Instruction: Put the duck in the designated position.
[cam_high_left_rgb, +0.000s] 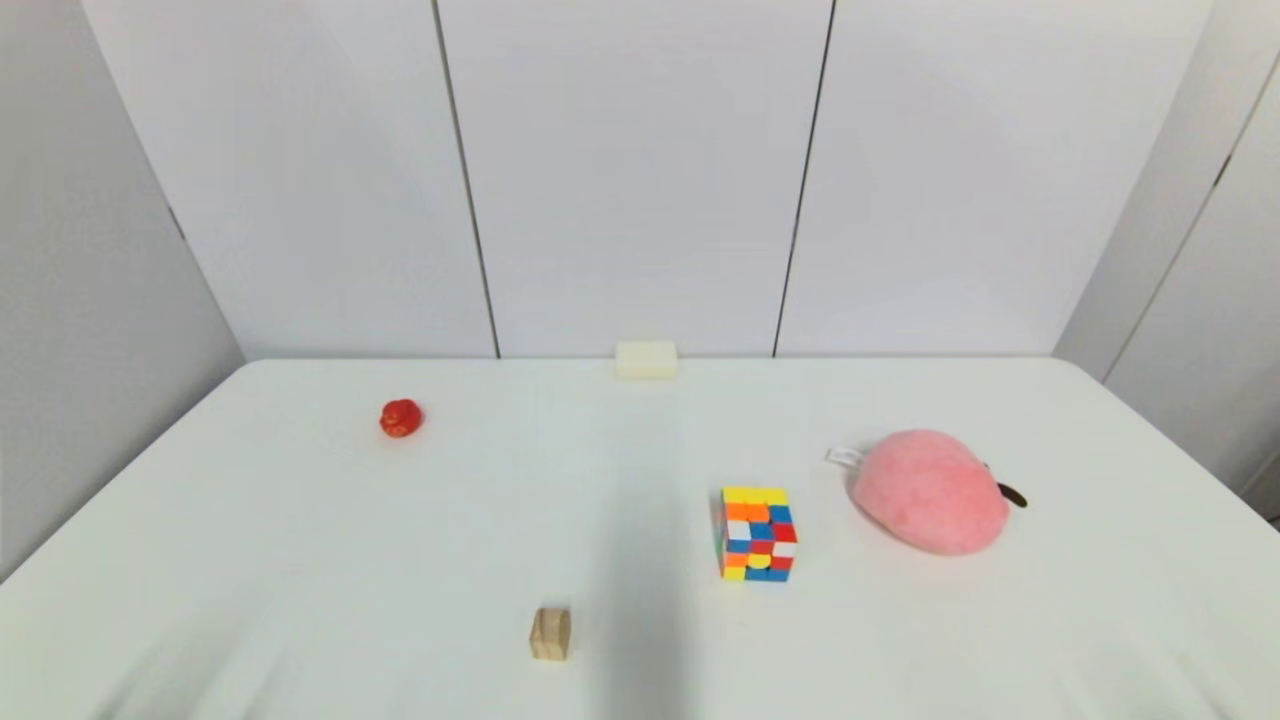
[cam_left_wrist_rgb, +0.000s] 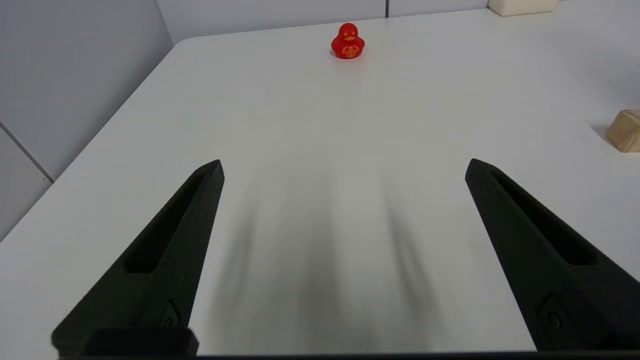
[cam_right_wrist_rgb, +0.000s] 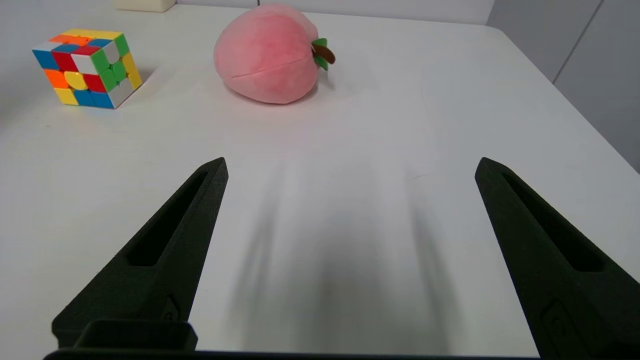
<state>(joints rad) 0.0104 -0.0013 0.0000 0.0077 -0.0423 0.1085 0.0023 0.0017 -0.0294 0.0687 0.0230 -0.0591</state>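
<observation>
Duck (cam_high_left_rgb: 401, 418) sat upright on the white worktop (cam_high_left_rgb: 300, 560), way off to the left of the puzzle cube (cam_high_left_rgb: 757, 534) and further back, nothing touching it. Pink plush peach (cam_high_left_rgb: 932, 491) was just right of the cube, a small wooden block (cam_high_left_rgb: 550, 634) sat nearer than the cube and to its left, and a cream block (cam_high_left_rgb: 646, 359) was far behind it at the back edge. Left gripper (cam_left_wrist_rgb: 344, 167) hung low over bare worktop, facing the duck from well short of it, fingers (cam_left_wrist_rgb: 170, 245) spread wide and holding nothing. Right gripper (cam_right_wrist_rgb: 351, 165) was likewise wide apart and empty, with the peach and cube ahead of it.
</observation>
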